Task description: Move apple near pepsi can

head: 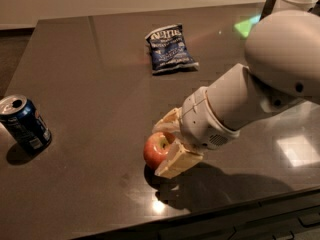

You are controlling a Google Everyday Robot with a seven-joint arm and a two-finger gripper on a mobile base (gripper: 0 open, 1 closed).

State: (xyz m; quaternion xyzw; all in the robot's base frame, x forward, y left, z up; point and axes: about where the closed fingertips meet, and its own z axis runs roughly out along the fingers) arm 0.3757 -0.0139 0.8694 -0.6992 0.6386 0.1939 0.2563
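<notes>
A white arm (240, 99) reaches in from the right over a dark table (90, 74). Its gripper (161, 151) is close to the table's near edge, its two tan fingers (176, 163) pinching the apple (155, 148) between them. The can (25, 125) stands upright, well apart at the left. A blue chip bag (170, 49) lies at the far side.

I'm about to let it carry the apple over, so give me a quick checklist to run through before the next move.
1. Gripper closed around apple, one finger on each side: ok.
2. Grip firm enough to lift: cannot tell.
3. Pepsi can upright: ok.
4. Apple near the can: not ok, the can stands far off at the left of the table.
5. Chip bag out of the path: ok, it lies toward the far side.
</notes>
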